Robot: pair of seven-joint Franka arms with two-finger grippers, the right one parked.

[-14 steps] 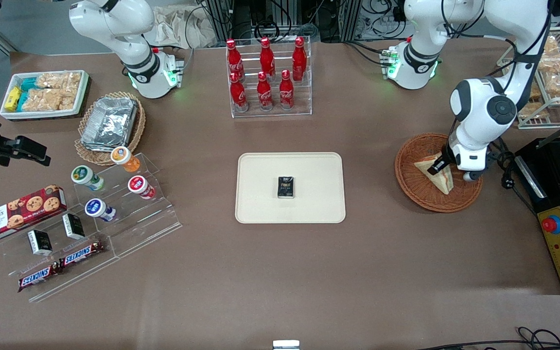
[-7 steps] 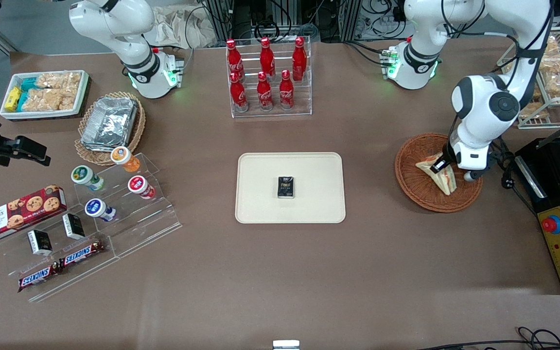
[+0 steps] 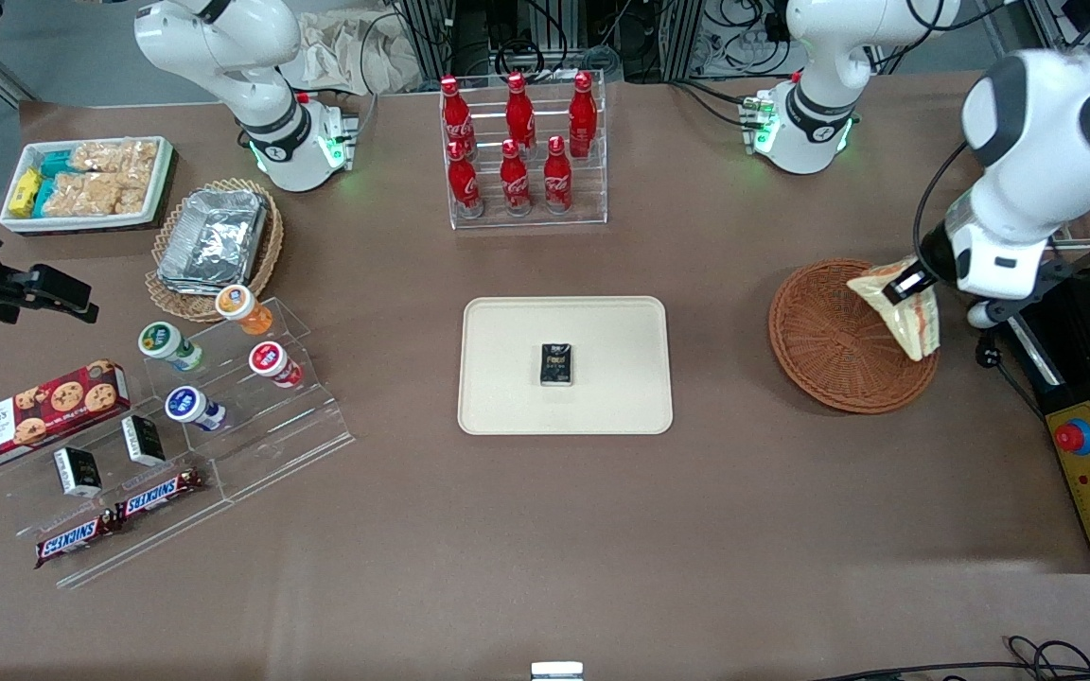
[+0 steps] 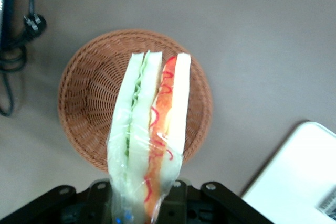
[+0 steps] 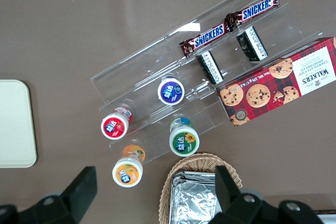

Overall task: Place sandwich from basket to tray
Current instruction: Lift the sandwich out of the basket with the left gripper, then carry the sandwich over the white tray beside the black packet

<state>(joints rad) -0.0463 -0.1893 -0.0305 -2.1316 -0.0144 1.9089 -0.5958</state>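
Note:
My left gripper (image 3: 906, 284) is shut on the sandwich (image 3: 909, 310), a wrapped wedge of white bread with red-orange and green filling, and holds it in the air above the reddish-brown wicker basket (image 3: 824, 350). In the left wrist view the sandwich (image 4: 149, 129) hangs from the gripper (image 4: 144, 203) over the empty basket (image 4: 86, 108). The cream tray (image 3: 517, 397) lies in the table's middle, toward the parked arm from the basket, with a small dark pack (image 3: 556, 365) on it. A corner of the tray (image 4: 294, 177) shows in the wrist view.
A black control box with a red button (image 3: 1080, 440) stands beside the basket at the working arm's end. A clear rack of red bottles (image 3: 518, 151) stands farther from the camera than the tray. A wire rack of snack bags (image 3: 1089, 161) is near the arm.
The gripper has risen with the sandwich, lifting it out of the basket and drawing it toward the working arm's end. The basket is now empty.

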